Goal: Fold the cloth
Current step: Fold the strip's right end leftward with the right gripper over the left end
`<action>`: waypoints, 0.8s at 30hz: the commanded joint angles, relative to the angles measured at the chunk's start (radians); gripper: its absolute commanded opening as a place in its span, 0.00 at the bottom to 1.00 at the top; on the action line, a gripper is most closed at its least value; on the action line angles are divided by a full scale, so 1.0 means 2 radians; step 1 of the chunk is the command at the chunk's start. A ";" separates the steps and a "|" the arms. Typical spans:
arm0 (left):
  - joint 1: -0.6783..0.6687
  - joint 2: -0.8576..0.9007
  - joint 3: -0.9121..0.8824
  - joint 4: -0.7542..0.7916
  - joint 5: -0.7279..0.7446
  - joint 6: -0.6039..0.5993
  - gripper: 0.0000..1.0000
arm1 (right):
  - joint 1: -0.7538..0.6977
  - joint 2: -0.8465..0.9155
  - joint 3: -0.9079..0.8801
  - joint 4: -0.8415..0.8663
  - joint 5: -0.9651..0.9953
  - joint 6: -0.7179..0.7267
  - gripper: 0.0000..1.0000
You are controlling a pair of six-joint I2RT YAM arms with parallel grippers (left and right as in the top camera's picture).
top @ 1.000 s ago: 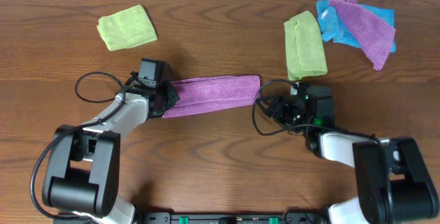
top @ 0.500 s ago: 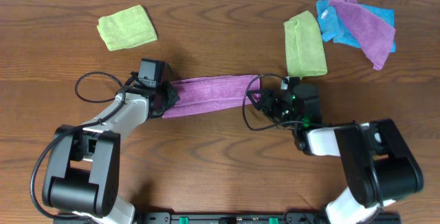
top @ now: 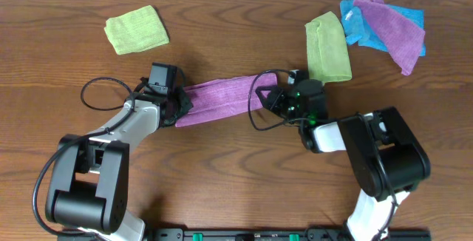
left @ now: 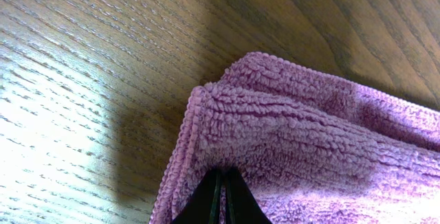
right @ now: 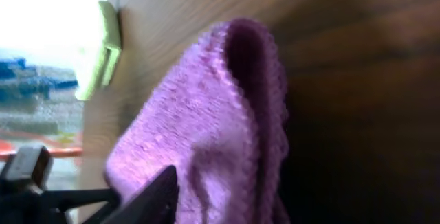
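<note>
The purple cloth (top: 218, 97) lies folded into a long strip across the middle of the table. My left gripper (top: 179, 105) is shut on its left end, where the fingers pinch the doubled hem (left: 223, 176). My right gripper (top: 267, 99) is closing on the cloth's right end, where the cloth rises in a fold (right: 220, 141) beside the dark finger (right: 148, 196).
A folded yellow-green cloth (top: 136, 29) lies at the back left. Another green cloth (top: 327, 47) lies at the back right, just behind my right gripper. A blue cloth (top: 362, 24) and a purple one (top: 395, 26) are piled in the far right corner.
My right gripper has moved leftward to the cloth's right end, which has shifted only slightly toward the back. The left gripper has not moved.
</note>
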 commanded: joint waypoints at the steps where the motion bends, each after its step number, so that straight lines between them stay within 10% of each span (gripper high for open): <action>1: -0.002 0.007 0.011 -0.005 -0.011 0.001 0.06 | 0.012 0.029 -0.009 -0.017 0.035 -0.047 0.16; 5: -0.002 0.007 0.011 -0.006 -0.011 0.000 0.06 | 0.003 0.020 -0.009 -0.003 0.029 -0.076 0.01; 24: -0.002 0.006 0.060 -0.006 0.024 -0.007 0.06 | 0.069 -0.126 0.078 -0.205 0.037 -0.281 0.01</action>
